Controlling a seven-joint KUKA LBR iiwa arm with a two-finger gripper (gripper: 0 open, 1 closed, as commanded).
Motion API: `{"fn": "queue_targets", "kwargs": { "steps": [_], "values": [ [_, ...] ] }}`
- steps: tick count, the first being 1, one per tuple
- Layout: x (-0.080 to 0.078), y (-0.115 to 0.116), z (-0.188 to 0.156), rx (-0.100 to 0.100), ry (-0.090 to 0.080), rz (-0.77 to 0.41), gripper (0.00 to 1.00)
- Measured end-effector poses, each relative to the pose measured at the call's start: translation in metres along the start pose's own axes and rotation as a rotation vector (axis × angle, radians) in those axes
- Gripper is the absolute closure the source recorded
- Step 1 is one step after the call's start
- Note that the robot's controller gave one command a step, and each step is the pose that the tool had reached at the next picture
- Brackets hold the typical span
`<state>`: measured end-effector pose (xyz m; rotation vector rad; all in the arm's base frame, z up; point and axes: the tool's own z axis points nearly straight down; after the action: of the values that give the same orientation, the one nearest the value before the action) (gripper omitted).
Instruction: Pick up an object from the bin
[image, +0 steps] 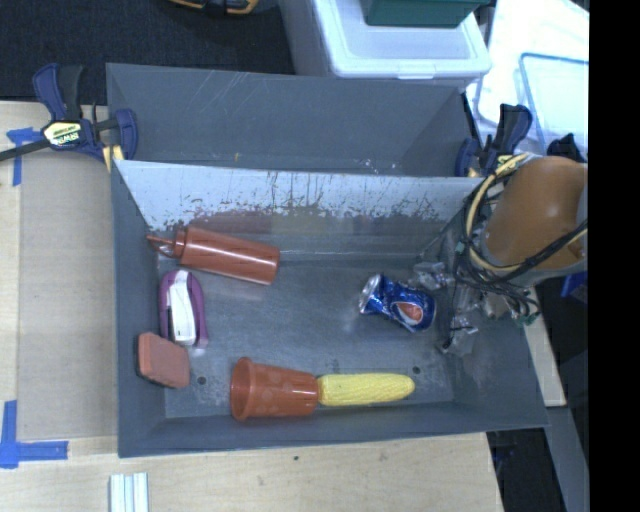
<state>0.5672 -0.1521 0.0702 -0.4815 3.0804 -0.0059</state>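
Observation:
My gripper (455, 335) hangs low at the right side of the bin, under the arm's orange-brown cover. Just to its left lies a crushed blue drinks can (398, 303) on the bin floor, close to the gripper but apart from it. A yellow corn cob (365, 389) lies along the front of the bin, below and left of the gripper. Its left end touches the base of a red-brown cup (272, 390) lying on its side.
At the back left a brown squeeze bottle (215, 252) lies on its side. A purple and white stapler-like tool (182, 308) and a reddish block (163, 360) lie along the left wall. The bin's sloping right wall is right beside the gripper.

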Motion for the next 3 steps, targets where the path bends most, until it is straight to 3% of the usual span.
{"fn": "queue_targets", "kwargs": {
  "steps": [1,2,3],
  "values": [
    [-0.008,0.007,-0.008,0.006,-0.007,0.012,0.0],
    [-0.007,-0.005,-0.012,0.005,-0.005,0.002,0.0],
    [-0.024,0.018,0.001,0.003,-0.008,0.011,0.0]
  ]
}}
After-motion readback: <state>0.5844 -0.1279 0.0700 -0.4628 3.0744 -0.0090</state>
